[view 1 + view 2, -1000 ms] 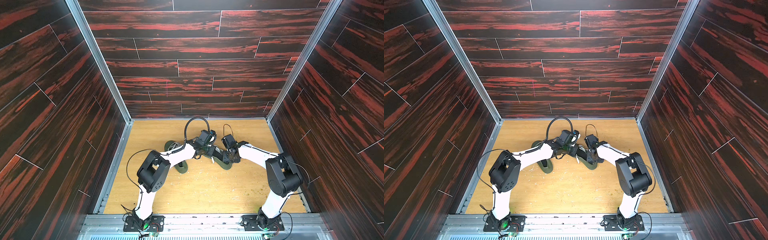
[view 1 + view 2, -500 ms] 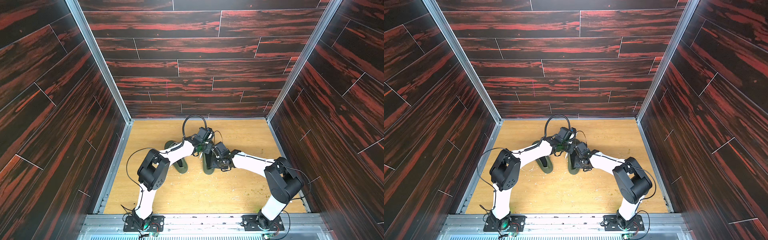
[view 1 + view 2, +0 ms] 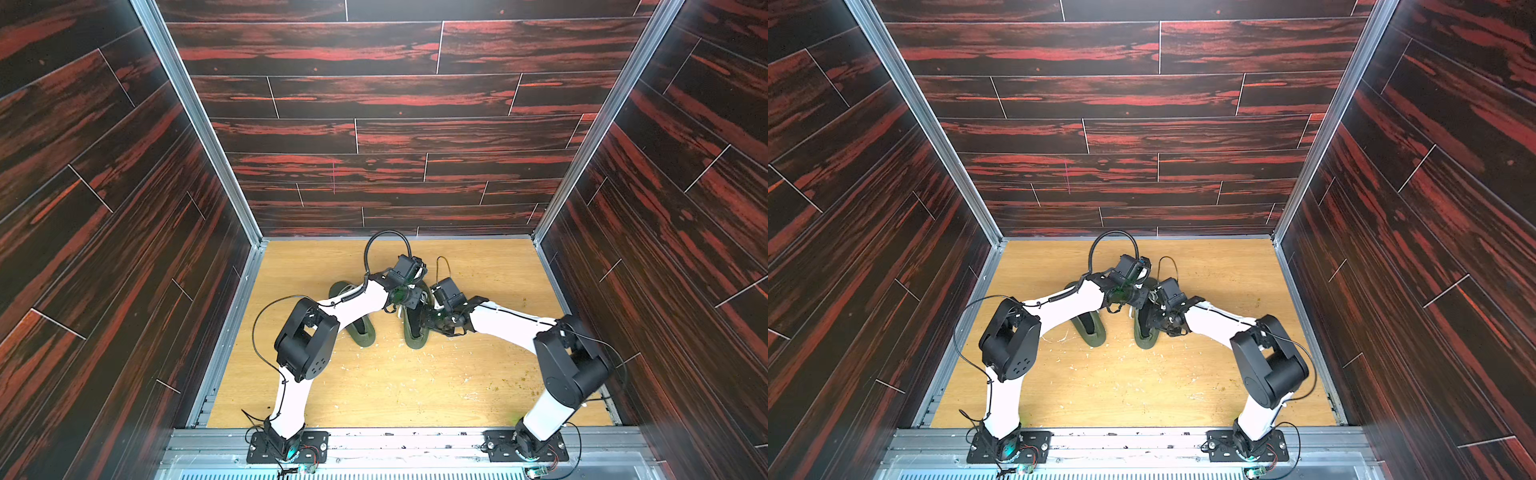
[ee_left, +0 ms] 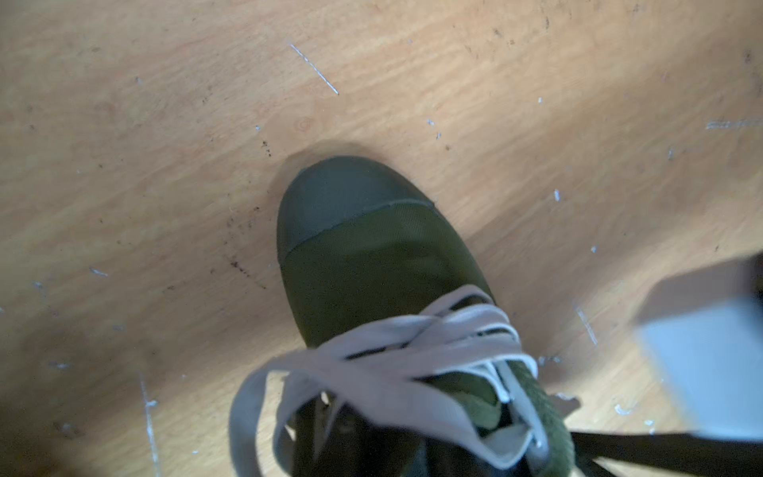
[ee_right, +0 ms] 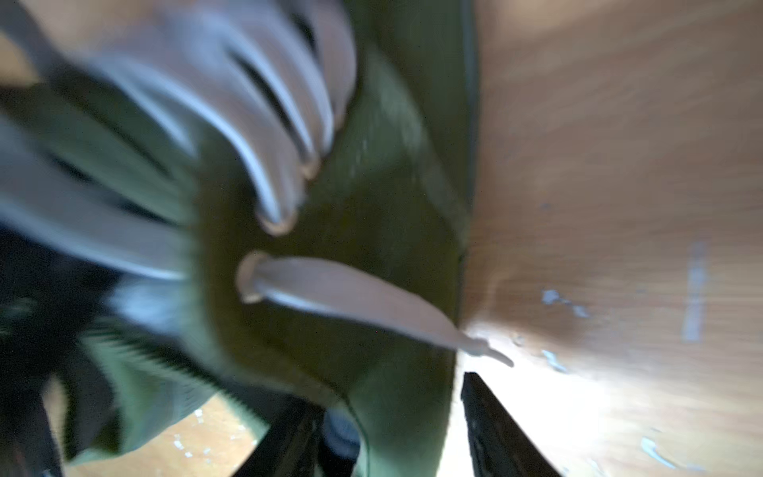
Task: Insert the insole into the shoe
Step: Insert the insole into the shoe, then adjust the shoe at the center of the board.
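Observation:
Two olive green shoes stand on the wooden floor in both top views. Both grippers work at the right-hand shoe [image 3: 415,332] [image 3: 1145,334]. My left gripper [image 3: 409,298] hangs over its white laces [image 4: 404,342], behind the rubber toe cap [image 4: 342,198]; the laces hide its jaws. My right gripper [image 3: 431,322] [image 5: 392,396] straddles the shoe's side wall [image 5: 396,429], one black finger [image 5: 289,437] inside and one outside, with a bright gap beside the outer finger. The insole cannot be told apart from the shoe's dark inside.
The other green shoe [image 3: 360,332] lies partly under my left forearm. White flecks [image 3: 386,353] dot the floor. Dark wood-patterned walls close in three sides, and a metal rail [image 3: 374,440] carries both arm bases in front.
The right-hand shoe has swung from lying slanted towards the right to pointing straight back, and shifted left. Both grippers went with it, and the right wrist has since lifted a little.

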`<state>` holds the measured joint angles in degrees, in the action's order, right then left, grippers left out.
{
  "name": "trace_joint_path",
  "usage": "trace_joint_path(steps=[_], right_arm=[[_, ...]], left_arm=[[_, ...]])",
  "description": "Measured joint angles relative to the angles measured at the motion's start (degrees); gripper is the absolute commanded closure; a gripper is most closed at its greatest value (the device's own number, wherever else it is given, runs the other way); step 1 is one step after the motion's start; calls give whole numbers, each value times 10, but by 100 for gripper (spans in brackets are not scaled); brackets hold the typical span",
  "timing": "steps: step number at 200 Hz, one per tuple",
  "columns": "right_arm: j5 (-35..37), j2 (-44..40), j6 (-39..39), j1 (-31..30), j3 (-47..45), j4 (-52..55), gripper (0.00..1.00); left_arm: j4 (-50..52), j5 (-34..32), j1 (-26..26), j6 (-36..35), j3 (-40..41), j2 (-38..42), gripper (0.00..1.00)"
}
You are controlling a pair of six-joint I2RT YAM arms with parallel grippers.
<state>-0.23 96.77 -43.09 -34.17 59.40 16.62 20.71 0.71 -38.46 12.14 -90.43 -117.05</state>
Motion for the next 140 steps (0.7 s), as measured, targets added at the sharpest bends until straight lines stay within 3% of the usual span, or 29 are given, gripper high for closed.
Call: trace_joint_path(steps=[60,112,140], right_arm=[[-4,-37,29,19,34,9,42],[-6,-42,45,31,34,16,42],[-9,-42,50,33,34,16,42]], left_arm=[[50,-30,10,86,-3,74,57],[107,-202,13,256,62,211,55],[145,-261,14,335,107,227,51]])
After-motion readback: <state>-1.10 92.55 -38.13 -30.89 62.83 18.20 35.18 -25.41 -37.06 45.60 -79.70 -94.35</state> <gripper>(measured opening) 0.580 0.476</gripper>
